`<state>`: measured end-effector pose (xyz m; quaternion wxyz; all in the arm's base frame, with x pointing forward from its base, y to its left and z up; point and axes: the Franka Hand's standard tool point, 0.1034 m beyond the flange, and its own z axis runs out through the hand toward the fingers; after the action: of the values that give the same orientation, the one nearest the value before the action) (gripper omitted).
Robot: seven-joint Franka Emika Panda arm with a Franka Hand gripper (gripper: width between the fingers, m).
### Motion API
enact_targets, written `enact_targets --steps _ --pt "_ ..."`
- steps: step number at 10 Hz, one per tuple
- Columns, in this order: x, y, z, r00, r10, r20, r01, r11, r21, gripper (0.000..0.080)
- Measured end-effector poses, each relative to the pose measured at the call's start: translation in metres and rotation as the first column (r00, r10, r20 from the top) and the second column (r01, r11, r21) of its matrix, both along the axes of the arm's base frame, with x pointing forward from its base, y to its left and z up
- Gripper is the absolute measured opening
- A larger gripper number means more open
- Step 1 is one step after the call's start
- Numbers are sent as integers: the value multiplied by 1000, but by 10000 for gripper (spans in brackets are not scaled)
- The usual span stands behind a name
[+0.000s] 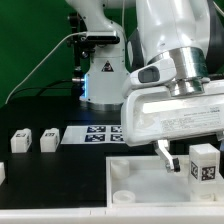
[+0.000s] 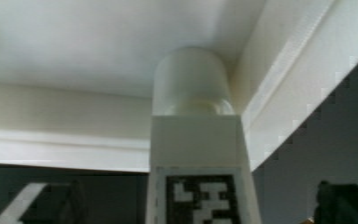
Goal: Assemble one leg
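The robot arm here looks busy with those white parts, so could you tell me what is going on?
The arm is putting furniture together. Its gripper is open, straddling a leg that stands upright on the large white panel; in the wrist view that leg sits between the fingers with its tag showing. Whether it is fully seated, I cannot tell. Two other legs lie on the table beside the marker board.

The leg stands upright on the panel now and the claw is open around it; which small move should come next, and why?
Probably close the claw around the leg. It is open, and the leg stands upright on the white panel unheld, so closing would give the claw a hold on it.
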<state>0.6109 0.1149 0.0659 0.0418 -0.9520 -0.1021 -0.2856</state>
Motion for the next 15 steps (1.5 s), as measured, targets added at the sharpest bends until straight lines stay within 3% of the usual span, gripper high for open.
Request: enact_targets --steps 1,4,7,9,10,11,12,14,15 --pt "0 0 1 1000 1 -11 -1 1000 -1 649" --pt "4 -3 31 996 10 -83 -11 1000 -12 649" --pt "19 -7 45 948 17 -317 -28 999 -28 649" --pt "-8 -2 25 844 20 -536 -46 998 -34 649" --pt "-4 -8 26 773 12 -635 -48 998 -39 649" --pt "11 -9 27 721 0 -692 -43 998 -45 649" --pt "22 -7 22 729 -11 -684 -28 999 -46 649" --pt "12 14 18 744 -11 -668 -28 999 -47 649" --pt "14 16 18 748 -6 -664 -33 998 -45 649"
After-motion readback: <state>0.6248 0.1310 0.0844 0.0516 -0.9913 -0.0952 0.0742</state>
